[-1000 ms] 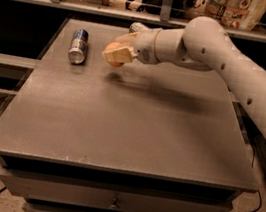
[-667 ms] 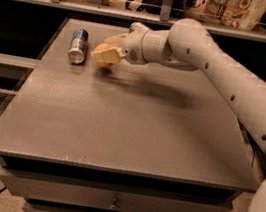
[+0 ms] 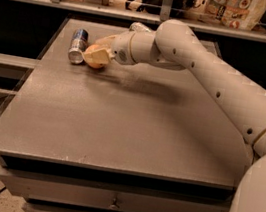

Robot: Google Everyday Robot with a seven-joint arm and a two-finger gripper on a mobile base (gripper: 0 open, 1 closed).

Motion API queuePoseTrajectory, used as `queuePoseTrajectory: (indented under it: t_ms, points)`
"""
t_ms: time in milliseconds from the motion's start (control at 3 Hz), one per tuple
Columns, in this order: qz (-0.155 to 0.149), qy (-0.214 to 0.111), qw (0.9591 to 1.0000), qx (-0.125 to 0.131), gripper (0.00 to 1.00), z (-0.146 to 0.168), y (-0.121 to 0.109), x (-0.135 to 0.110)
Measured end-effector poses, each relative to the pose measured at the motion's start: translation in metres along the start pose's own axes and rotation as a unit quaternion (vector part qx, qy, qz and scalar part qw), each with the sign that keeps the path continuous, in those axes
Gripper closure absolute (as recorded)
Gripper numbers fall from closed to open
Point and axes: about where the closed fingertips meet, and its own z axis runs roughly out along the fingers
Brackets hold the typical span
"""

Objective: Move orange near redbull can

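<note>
The gripper (image 3: 94, 55) sits over the far left part of the bench (image 3: 118, 131), its pale fingers opening around the orange (image 3: 98, 63), which shows as a round orange patch between and below them. The fruit is low over the grey top, with a dark shadow right under it; whether it touches the surface cannot be told. Just to its left, near the far left corner, the redbull can (image 3: 78, 45) lies on its side with its silver end turned toward the front edge, and the orange is now just beside that end, a narrow gap or none between them. A second ago the gripper held the orange well to the right of the can, nearer the middle of the far edge, and a little later it was part of the way across; it has since carried the fruit the rest of the way left. The can has not moved. The white arm (image 3: 205, 69) reaches in from the right edge across the far half of the bench, and behind its wrist the top of a second, silver can (image 3: 138, 27) shows at the far edge
</note>
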Motion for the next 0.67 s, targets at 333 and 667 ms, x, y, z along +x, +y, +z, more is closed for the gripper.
queuePoseTrajectory:
  t_ms: [333, 667]
  points:
    - [-0.011, 0.006, 0.9999, 0.002, 0.12, -0.0001, 0.0023, -0.0027]
    - [-0.011, 0.006, 0.9999, 0.0, 0.0, 0.0021, 0.0039, -0.0028]
